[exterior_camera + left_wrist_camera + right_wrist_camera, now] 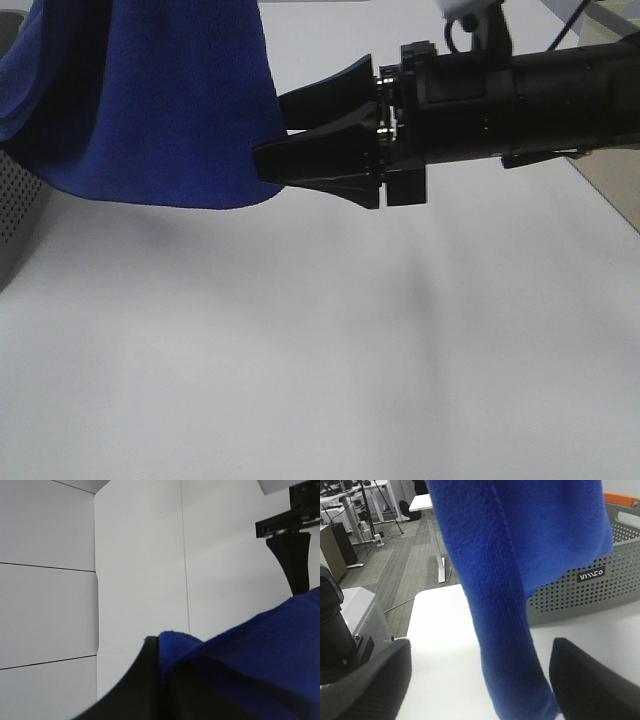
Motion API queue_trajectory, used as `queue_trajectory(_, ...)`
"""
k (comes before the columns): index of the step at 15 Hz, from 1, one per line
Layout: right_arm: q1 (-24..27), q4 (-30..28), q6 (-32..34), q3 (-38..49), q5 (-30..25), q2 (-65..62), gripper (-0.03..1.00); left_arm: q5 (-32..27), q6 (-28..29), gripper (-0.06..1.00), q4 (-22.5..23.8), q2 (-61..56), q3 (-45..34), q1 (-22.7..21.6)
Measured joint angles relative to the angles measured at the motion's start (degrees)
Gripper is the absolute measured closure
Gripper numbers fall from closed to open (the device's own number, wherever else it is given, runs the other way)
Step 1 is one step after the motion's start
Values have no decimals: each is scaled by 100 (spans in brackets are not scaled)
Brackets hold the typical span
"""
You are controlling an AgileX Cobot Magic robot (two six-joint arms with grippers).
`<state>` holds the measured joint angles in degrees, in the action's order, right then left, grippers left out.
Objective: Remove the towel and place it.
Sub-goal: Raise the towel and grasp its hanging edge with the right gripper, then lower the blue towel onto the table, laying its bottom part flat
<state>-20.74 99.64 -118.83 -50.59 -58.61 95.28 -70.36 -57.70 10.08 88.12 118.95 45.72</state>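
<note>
White table (pixel 300 380) pretty much everywhere, with a grey perforated basket (pixel 20 210) sitting at its edge. Blue towel (pixel 150 100) is up in the air, hanging above and just beside the basket, clear of the table. Left gripper (pixel 162 652) looks clamped on a bunched fold of it, though only one finger (pixel 142 680) shows. Right gripper (pixel 272 130) is at the towel's side away from the basket, jaws spread wide, cloth dangling loose between them.
</note>
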Motion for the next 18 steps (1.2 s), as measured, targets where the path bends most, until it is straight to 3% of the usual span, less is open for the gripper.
queue_trajectory(5, -476, 0, 97, -413, 120, 332, 22, 0, 0, 94, 0, 0, 0, 0)
queue_trajectory(7, -521, 0, 178, -418, 80, 332, 30, 0, 0, 94, 0, 0, 0, 0)
queue_trajectory(10, -521, 0, 315, -447, 80, 332, 63, 0, 6, 94, 0, 0, 0, 0)
queue_trajectory(12, -521, -86, 470, -447, 80, 332, 95, 0, 11, 94, 0, 0, 0, 0)
queue_trajectory(16, -521, -34, 859, -447, 52, 332, 95, 0, 23, 94, -57, 0, 0, 0)
queue_trajectory(18, -521, -29, 1461, -470, 258, 332, 95, 0, 23, 94, -109, 0, 0, 0)
